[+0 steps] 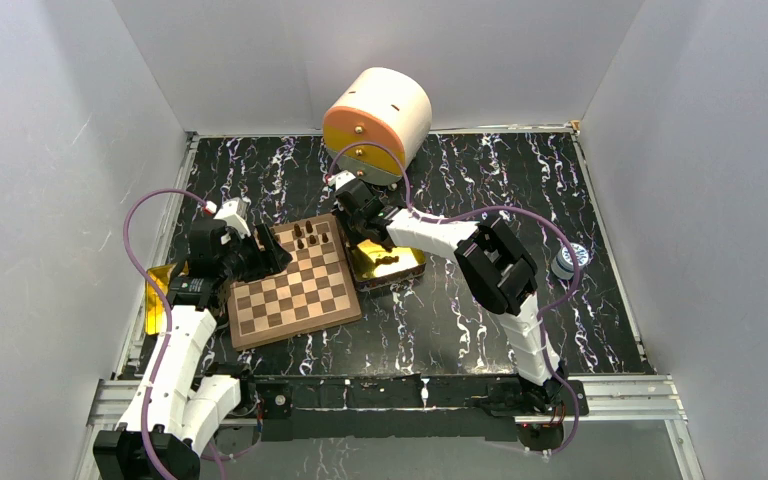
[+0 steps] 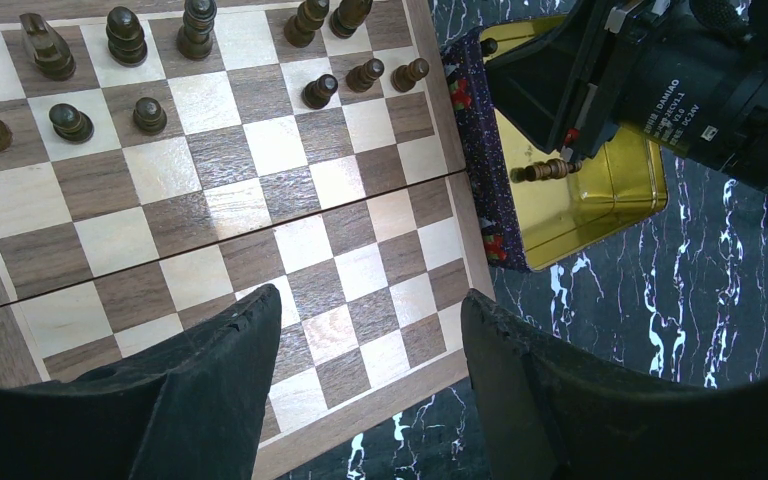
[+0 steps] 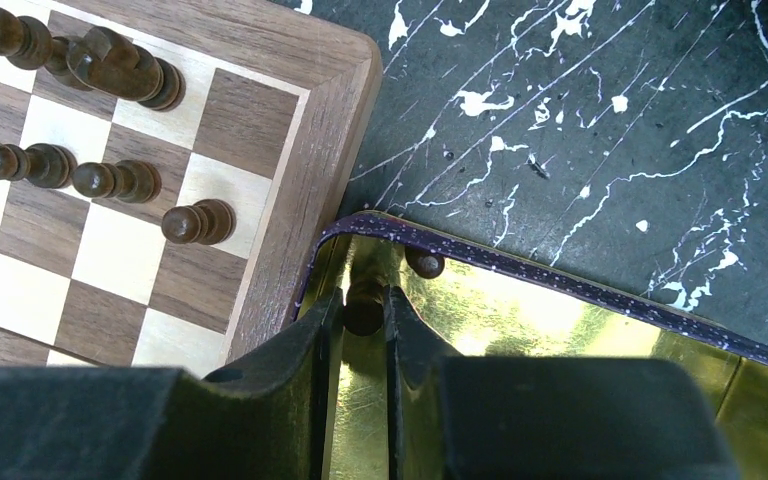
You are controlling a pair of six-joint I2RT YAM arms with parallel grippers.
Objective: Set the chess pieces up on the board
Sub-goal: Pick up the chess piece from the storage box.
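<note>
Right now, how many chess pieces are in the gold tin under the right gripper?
2. The right gripper pinches one chess piece; the other rests against the rim of the tin. More may hide beneath the gripper.

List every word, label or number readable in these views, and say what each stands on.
"DAMIAO": white print on the right arm's black motor housing, seen in the left wrist view.
Smaller white lines beside it on the same housing: too small to read.
Board, chess pieces, gold tin: no text.
</note>
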